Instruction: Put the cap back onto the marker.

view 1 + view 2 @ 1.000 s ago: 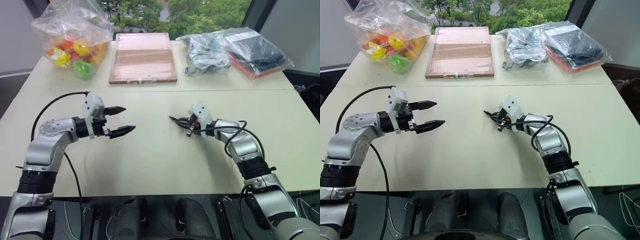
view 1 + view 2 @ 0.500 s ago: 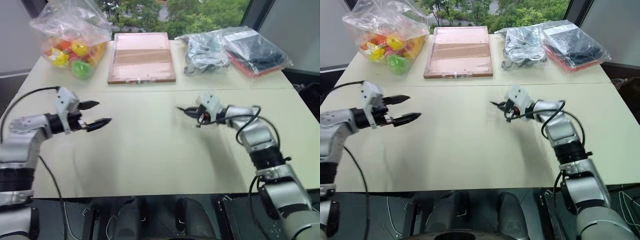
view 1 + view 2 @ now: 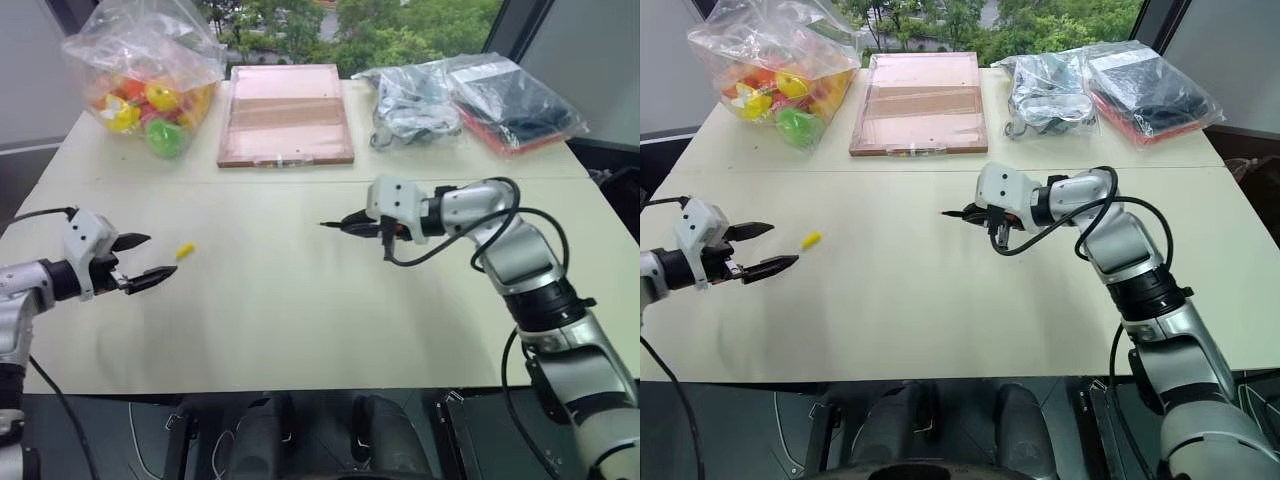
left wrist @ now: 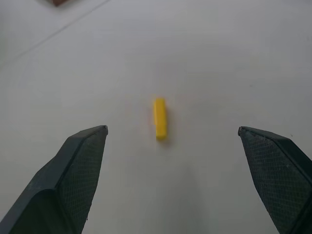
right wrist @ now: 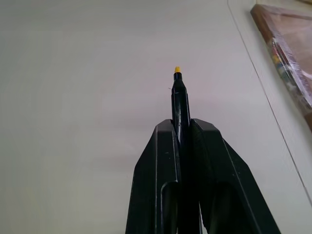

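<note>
In the head camera's view, a small yellow cap (image 3: 185,250) lay alone on the pale table (image 3: 300,320), just beyond the left gripper (image 3: 142,262), whose fingers were spread wide and held nothing. The right gripper (image 3: 352,224), fingers pressed together, pinched a slim black marker (image 3: 336,225) above the table's middle, its tip pointing toward the cap, well apart from it. Along the far edge sat a bag of coloured toys (image 3: 150,80), a flat wooden box (image 3: 286,115) and two plastic-wrapped bundles (image 3: 470,95), none in the way. In the left wrist view, the cap (image 4: 160,118) lay lengthwise between the open fingers (image 4: 78,165); it looked light, hard, smooth and likely to roll, so a grip across its middle seemed best. In the right wrist view, the marker (image 5: 178,97) stuck out stiffly past the closed fingers (image 5: 158,165), showing its yellow tip.
</note>
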Controlling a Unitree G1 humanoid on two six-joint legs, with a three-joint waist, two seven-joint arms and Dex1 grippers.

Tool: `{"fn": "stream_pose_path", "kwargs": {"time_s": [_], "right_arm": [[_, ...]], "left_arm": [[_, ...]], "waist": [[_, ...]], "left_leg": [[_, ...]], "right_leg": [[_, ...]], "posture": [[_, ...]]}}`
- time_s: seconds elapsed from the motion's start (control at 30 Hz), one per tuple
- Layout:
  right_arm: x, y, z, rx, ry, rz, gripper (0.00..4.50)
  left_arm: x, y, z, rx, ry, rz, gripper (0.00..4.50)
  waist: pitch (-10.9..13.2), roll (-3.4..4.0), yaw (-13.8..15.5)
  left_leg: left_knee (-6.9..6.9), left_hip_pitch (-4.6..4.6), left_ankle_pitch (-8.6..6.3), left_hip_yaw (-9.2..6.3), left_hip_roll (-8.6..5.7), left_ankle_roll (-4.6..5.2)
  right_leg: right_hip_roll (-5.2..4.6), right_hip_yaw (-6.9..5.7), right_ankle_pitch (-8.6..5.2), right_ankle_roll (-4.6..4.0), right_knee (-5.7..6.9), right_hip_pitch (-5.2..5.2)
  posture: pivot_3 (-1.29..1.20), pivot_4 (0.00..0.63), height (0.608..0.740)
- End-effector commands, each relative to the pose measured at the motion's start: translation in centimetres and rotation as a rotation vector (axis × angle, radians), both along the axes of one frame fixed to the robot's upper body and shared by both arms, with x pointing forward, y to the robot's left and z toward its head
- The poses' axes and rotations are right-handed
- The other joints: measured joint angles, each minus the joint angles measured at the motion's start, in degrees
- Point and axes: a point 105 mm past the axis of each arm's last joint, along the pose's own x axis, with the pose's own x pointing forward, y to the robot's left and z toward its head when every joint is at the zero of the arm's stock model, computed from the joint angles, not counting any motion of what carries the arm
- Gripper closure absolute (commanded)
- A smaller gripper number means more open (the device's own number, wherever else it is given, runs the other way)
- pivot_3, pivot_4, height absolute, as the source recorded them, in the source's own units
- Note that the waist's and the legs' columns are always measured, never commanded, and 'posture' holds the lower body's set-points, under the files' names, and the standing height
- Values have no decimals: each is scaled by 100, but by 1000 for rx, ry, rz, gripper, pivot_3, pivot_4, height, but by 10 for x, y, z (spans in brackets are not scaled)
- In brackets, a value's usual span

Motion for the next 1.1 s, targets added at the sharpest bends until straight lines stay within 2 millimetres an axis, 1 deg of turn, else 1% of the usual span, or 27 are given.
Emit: {"fn": "stream_pose_path", "kwargs": {"time_s": [0.03, 0.13, 0.23, 0.37, 0.53, 0.67, 1.03, 1.1], "right_arm": [[-9, 12, 15, 67, -23, 32, 4461], [-12, 16, 18, 90, -13, 39, 4461], [-14, 18, 18, 94, -9, 39, 4461], [-13, 16, 18, 99, -10, 15, 4461], [-14, 11, 18, 103, -9, -12, 4461], [-14, 9, 18, 109, -11, -30, 4461], [-13, 7, 18, 122, -12, -56, 4461], [-12, 7, 19, 126, -14, -56, 4500]], "left_arm": [[1, 0, 0, -45, -28, 34, 0], [4, -2, -5, -69, -23, 43, 0], [14, -5, -10, -80, -27, 50, 0], [29, -5, -17, -82, -35, 67, 0], [39, -5, -24, -83, -15, 59, 0], [41, -5, -28, -58, 4, 43, 0], [36, -8, -41, 0, 38, 5, 0], [34, -9, -43, -19, 48, 4, 527]], "waist": [[0, 0, -4], [-1, -2, -3], [-1, -2, 22], [-2, -4, 9], [-3, -5, -8], [-3, -5, -6], [-3, -5, -1], [-3, -5, -2]], "left_leg": [[0, 1, 1, 1, 0, -2], [1, 1, 2, 0, 0, -2], [1, 2, 1, 0, -1, -1], [5, 1, 0, -1, -3, 1], [4, 2, 2, 0, -3, -2], [4, 1, 1, 1, -3, -1], [5, 2, -3, 0, -2, 7], [5, 2, -5, 0, -2, 9]], "right_leg": [[0, 0, 0, 0, 1, 1], [0, 0, 0, 0, 6, 0], [0, 0, 0, 0, 6, 1], [0, -1, 0, 0, 5, 4], [1, -1, 0, 0, 11, 0], [1, -1, 0, 0, 11, 0], [0, 0, 0, 0, 11, 1], [0, 0, 0, 0, 11, 1]], "posture": [[0, 150, 740], [0, 150, 740], [0, 150, 740], [0, 150, 740], [0, 150, 740], [0, 150, 740], [0, 150, 740], [0, 150, 740]]}}
